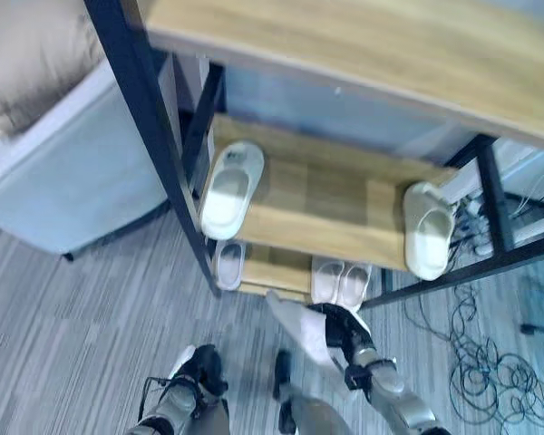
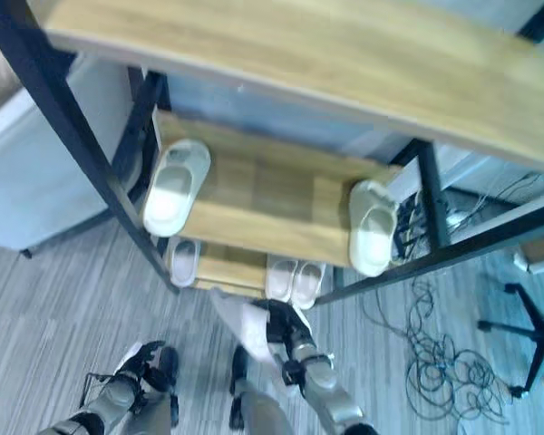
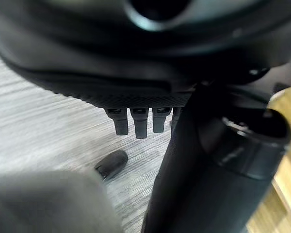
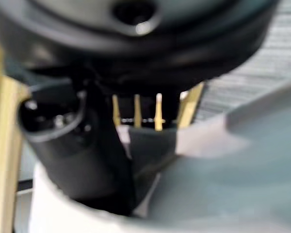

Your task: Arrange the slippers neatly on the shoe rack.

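**Slipper count on the shoe rack: five on the shelves, one in hand**

The shoe rack [image 1: 344, 217] is the big thing here: black metal frame, three wooden shelves visible, top one bare. Left of the rack sits a pale grey sofa [image 1: 63, 172], right up against the frame post. To the right of the rack there's a tangle of cables [image 1: 476, 362] on the grey floor, and a black chair base [image 2: 530, 340] further out that way.

Slippers, all white, six total that I can count. Middle shelf has two: left slipper [image 1: 231, 188] at the rack's left end, right slipper [image 1: 429, 228] at the right end with its heel hanging over the front edge. Loads of open board between those two. Bottom shelf has three: a single slipper [image 1: 228, 263] by the left post and a pair of slippers [image 1: 340, 281] side by side toward the middle.

The sixth, the held slipper [image 1: 299, 331], is just in front of the rack's bottom shelf, pinched in the right hand [image 1: 344, 333], thumb and fingers wrapped on it.

Left hand [image 1: 199, 372] hangs low over the floor in front of the rack, fingers open, holding nothing.

No writing I can read anywhere.
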